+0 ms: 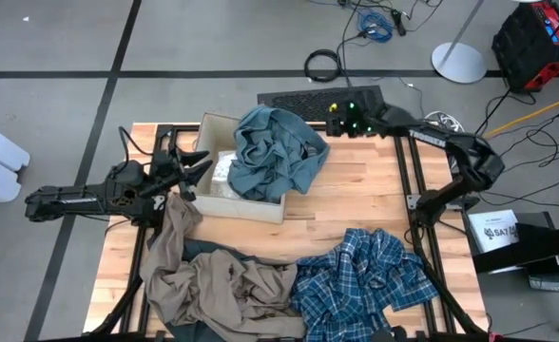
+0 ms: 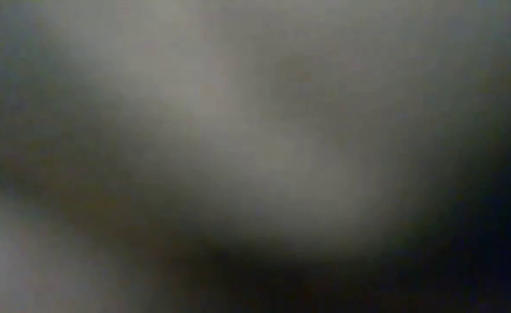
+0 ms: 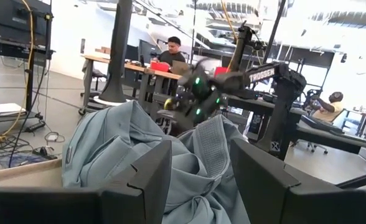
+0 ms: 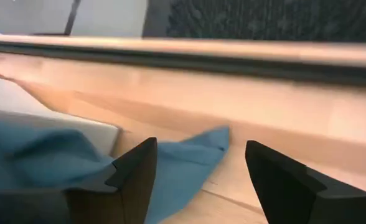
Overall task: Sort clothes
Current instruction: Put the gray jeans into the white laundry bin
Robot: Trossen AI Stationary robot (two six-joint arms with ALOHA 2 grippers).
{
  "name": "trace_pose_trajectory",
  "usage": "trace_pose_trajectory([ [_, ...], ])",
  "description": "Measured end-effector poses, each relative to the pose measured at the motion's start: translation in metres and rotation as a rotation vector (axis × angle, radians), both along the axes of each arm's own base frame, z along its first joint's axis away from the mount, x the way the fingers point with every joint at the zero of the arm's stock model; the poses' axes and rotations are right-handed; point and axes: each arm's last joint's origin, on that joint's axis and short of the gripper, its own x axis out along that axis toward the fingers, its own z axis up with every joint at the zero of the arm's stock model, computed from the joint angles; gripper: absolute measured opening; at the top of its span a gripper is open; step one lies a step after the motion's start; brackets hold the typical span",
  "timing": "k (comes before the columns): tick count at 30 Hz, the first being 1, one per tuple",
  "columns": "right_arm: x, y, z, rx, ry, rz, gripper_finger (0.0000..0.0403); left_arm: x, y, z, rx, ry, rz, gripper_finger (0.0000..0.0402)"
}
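1. Left gripper sat at the left edge of the cardboard box, fingers spread wide and holding nothing. In its wrist view the teal-grey garment lay just ahead of the fingertips, heaped up.
2. Khaki-tan garment lay below and near the left gripper, one end trailing up towards it, untouched. A dark navy piece showed at the khaki garment's near edge.
3. Teal-grey garment was draped over the box's right side, spilling onto the table. A white plastic-wrapped package showed inside the box, between the left gripper and the teal heap.
4. Blue-and-white plaid garment lay well apart from both grippers, at the table's near side.
5. Right gripper hovered just beside the teal garment's far-right edge, fingers wide apart and empty; a teal corner lay between its fingers on the wood.
6. Low view was blocked; nothing readable.
7. Judgement: the teal garment looked just placed or about to be tidied. Next move probably calls for tucking its overhang in, or reaching for the khaki garment.
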Motion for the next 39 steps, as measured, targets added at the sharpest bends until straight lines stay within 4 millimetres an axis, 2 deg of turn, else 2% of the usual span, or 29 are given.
trace_pose_trajectory([
  [4, 0.002, -0.002, -0.035, 0.042, 0.007, -0.010, 0.0222, 0.000, 0.000, 0.000, -0.001, -0.001, -0.001, 0.0173],
  [8, 0.008, -0.006, -0.052, 0.050, 0.009, -0.027, 0.0215, 0.000, 0.000, 0.001, -0.009, -0.014, -0.004, 0.0173],
  [13, 0.026, -0.010, -0.068, 0.076, 0.026, 0.001, 0.0212, 0.000, 0.000, 0.001, -0.017, -0.024, -0.006, 0.0173],
  [19, 0.046, -0.002, -0.106, 0.160, 0.124, 0.059, 0.0212, 0.000, 0.000, 0.001, -0.016, -0.023, -0.006, 0.0173],
  [24, 0.051, -0.001, -0.128, 0.198, 0.184, 0.099, 0.0207, 0.000, 0.000, 0.001, -0.014, -0.022, -0.006, 0.0173],
  [26, 0.051, 0.001, -0.129, 0.187, 0.206, 0.125, 0.0189, 0.000, 0.000, 0.001, -0.014, -0.022, -0.006, 0.0173],
  [28, 0.051, 0.002, -0.127, 0.175, 0.212, 0.143, 0.0155, 0.000, 0.000, 0.001, -0.014, -0.023, -0.006, 0.0173],
  [33, 0.047, 0.004, -0.107, 0.112, 0.206, 0.179, 0.0026, 0.000, 0.000, 0.001, -0.015, -0.023, -0.007, 0.0173],
  [35, 0.047, 0.005, -0.091, 0.071, 0.192, 0.187, 0.0012, 0.000, 0.000, 0.001, -0.016, -0.024, -0.009, 0.0173],
  [39, 0.044, 0.002, -0.042, -0.062, 0.101, 0.191, 0.0005, 0.000, 0.000, 0.002, -0.015, -0.024, -0.010, 0.0173],
])
